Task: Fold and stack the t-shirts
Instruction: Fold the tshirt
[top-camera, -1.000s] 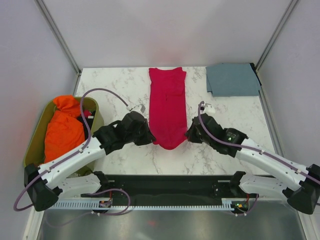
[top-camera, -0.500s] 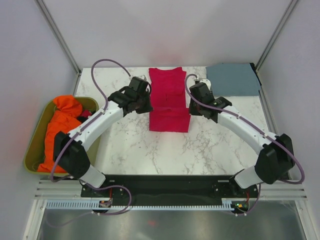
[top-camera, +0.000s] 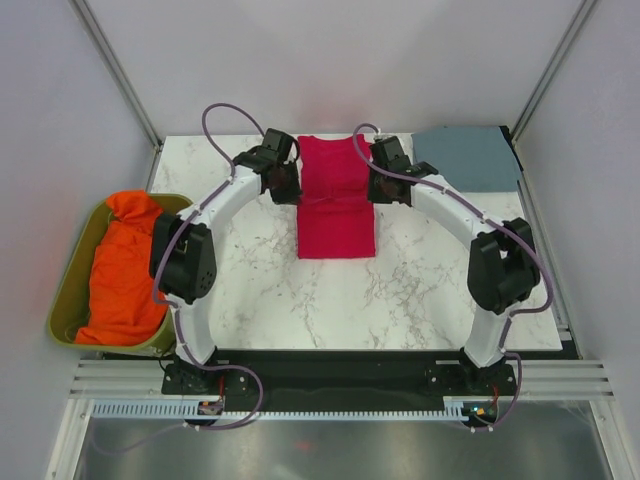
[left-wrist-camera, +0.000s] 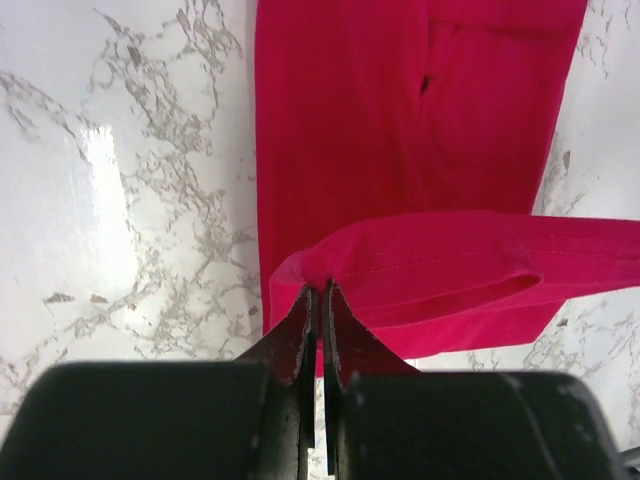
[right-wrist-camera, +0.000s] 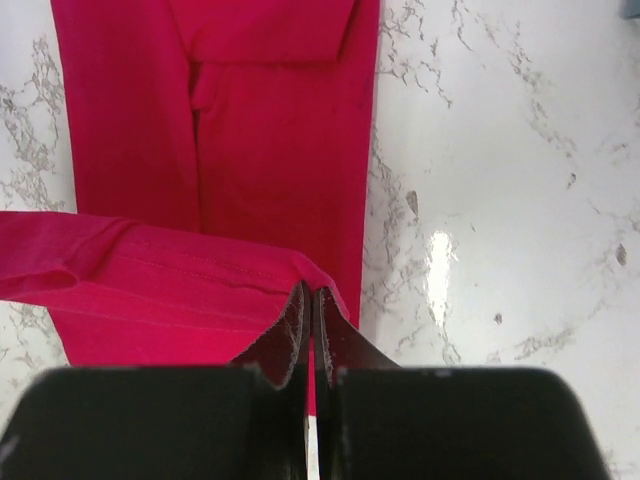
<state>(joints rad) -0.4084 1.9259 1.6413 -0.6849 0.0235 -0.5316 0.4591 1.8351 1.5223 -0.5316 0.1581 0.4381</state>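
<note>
The crimson-red t-shirt (top-camera: 337, 200) lies as a narrow strip at the back middle of the marble table (top-camera: 250, 290), its near end doubled back over itself. My left gripper (top-camera: 290, 187) is shut on the left corner of the raised hem (left-wrist-camera: 430, 265). On the other side, my right gripper (top-camera: 378, 187) is shut on the hem's right corner (right-wrist-camera: 180, 275). The hem hangs stretched between both grippers above the lower layer (right-wrist-camera: 270, 130). A slate blue-grey t-shirt (top-camera: 467, 158), folded to a rectangle, lies at the back right corner.
An olive bin (top-camera: 70, 290) holding orange cloth (top-camera: 125, 265) sits off the table's left edge. White walls with metal posts close in the back and sides. Bare marble lies in front of the red shirt.
Both grippers have carried the red shirt's near hem away from the arm bases toward the back, folding the strip over itself. The arms now stretch far out.
</note>
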